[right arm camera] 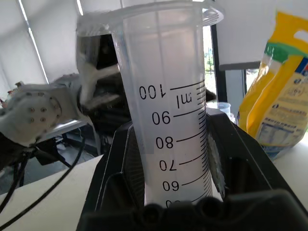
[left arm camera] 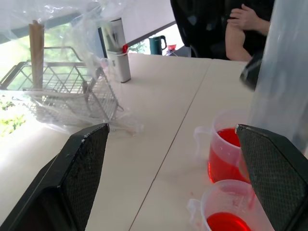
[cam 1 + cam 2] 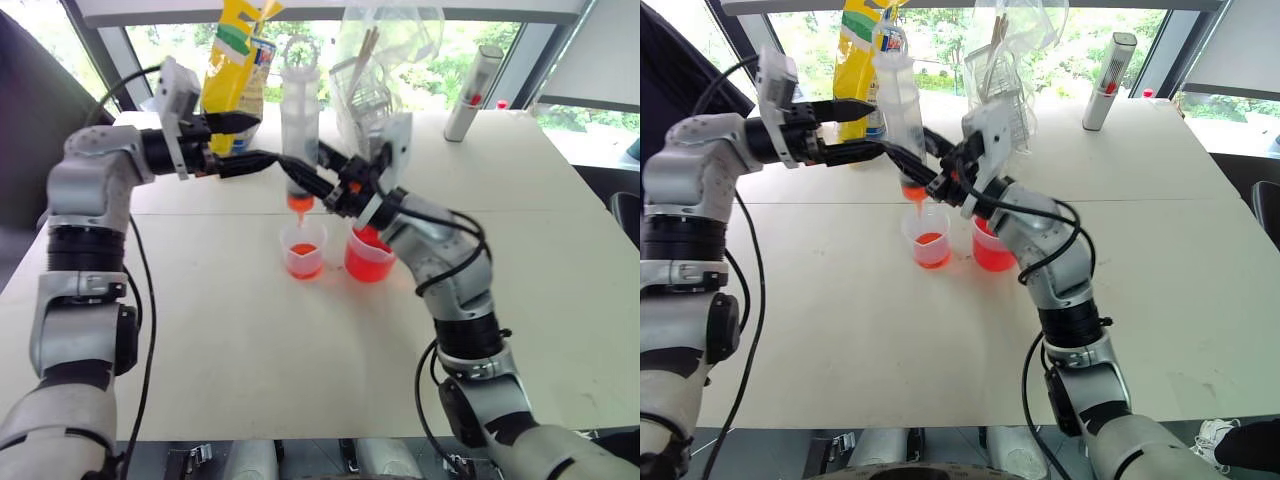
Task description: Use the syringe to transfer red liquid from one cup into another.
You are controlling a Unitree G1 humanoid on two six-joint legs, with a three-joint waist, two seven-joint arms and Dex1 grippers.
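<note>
Right fingers (image 1: pixel 168 144) clamped on syringe (image 3: pixel 299 130); left fingers (image 3: pixel 250 140) apart; nozzle partly hidden.

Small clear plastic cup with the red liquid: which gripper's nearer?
Right. The right gripper is shut on the large clear syringe, holding its orange tip just above the small clear plastic cup. The left gripper is open, up beside the barrel, farther off.

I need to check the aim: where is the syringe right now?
In the head views, the syringe stands upright at table centre, held by the right gripper, its nozzle above the smaller cup.
</note>
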